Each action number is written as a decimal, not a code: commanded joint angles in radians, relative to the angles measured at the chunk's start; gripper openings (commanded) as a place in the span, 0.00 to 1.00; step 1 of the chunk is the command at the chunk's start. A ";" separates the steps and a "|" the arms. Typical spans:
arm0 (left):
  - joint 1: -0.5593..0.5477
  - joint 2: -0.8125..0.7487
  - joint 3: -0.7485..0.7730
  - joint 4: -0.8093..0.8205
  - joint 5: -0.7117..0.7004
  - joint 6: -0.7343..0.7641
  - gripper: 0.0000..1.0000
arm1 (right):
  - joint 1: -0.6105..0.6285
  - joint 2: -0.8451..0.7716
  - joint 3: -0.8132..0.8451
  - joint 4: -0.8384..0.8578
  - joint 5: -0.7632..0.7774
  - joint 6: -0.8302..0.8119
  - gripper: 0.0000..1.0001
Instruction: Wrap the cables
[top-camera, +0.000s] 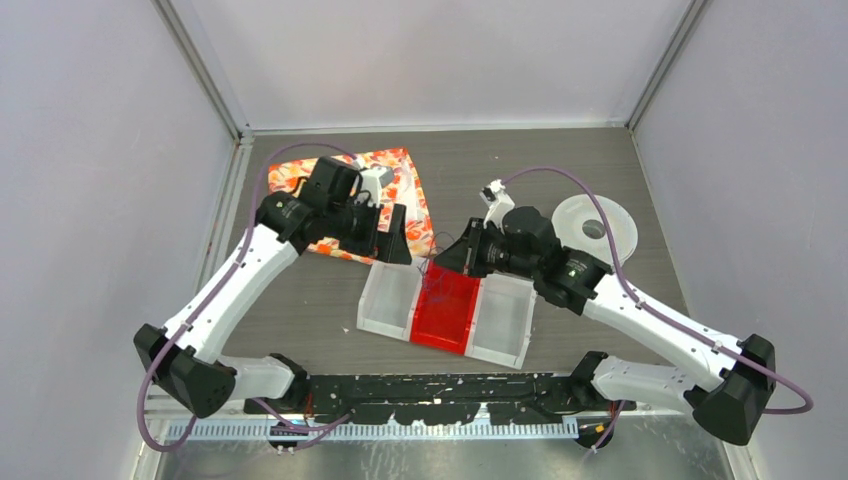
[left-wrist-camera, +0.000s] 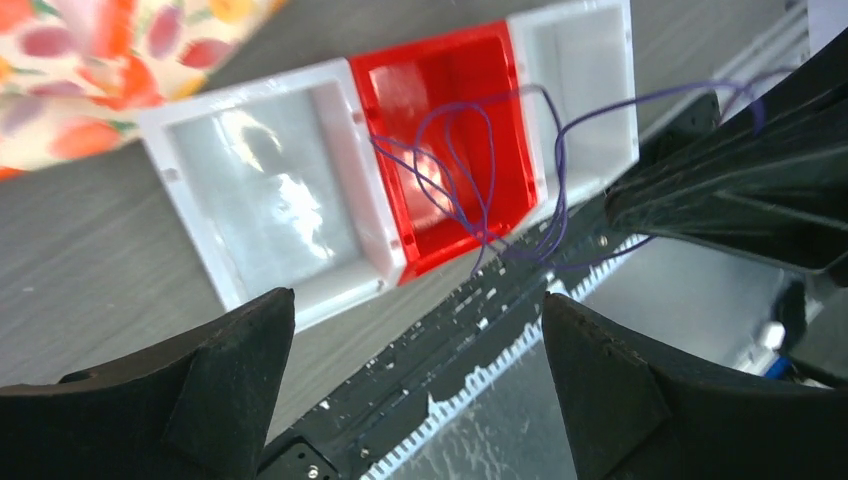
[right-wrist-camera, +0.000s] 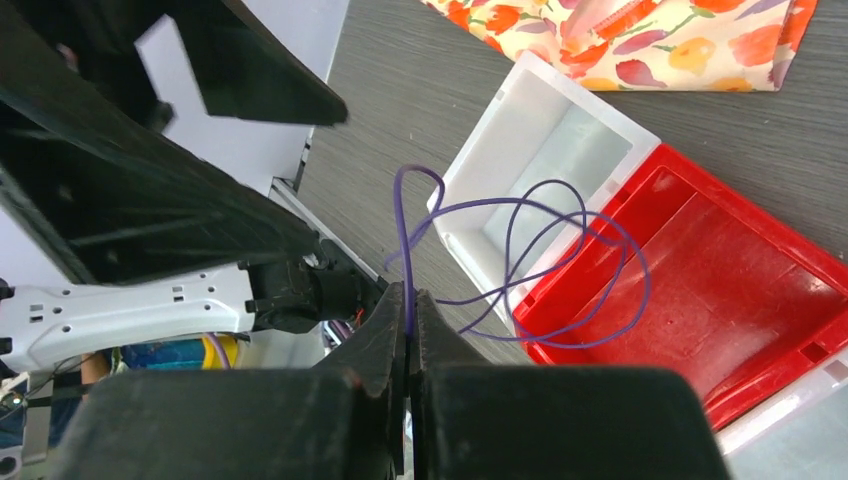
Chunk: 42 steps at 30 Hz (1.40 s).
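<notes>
A dark grey, wood-grained table (top-camera: 330, 290) fills the floor of a closed booth; plain pale panels stand on three sides, the back wall (top-camera: 420, 50) at the far end, the left wall (top-camera: 90, 150) and the right wall (top-camera: 760, 130) rising steeply in the overhead view; a slim metal post (top-camera: 197, 60) marks each far corner; a black rail (top-camera: 450, 385) runs along the near edge, a white toothed strip (top-camera: 420, 430) just beyond it; the light is even and soft, the shadows faint.

obstacle: cables (left-wrist-camera: 560, 180) looped above red bin (top-camera: 450, 322) | free: right white bin (top-camera: 505, 320)
</notes>
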<state>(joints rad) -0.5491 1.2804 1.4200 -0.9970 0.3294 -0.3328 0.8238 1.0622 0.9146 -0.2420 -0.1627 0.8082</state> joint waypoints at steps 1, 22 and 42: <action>-0.003 -0.049 -0.104 0.121 0.200 -0.005 0.95 | 0.003 -0.050 0.042 0.014 0.006 0.018 0.01; -0.051 -0.189 -0.481 0.684 0.182 -0.188 0.72 | 0.003 0.011 0.079 0.040 0.019 0.028 0.01; -0.072 -0.152 -0.520 0.749 0.137 -0.256 0.09 | 0.003 -0.007 0.085 0.082 0.067 0.069 0.01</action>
<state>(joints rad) -0.6163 1.1305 0.9100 -0.2958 0.4915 -0.5781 0.8238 1.0870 0.9592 -0.2394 -0.1375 0.8429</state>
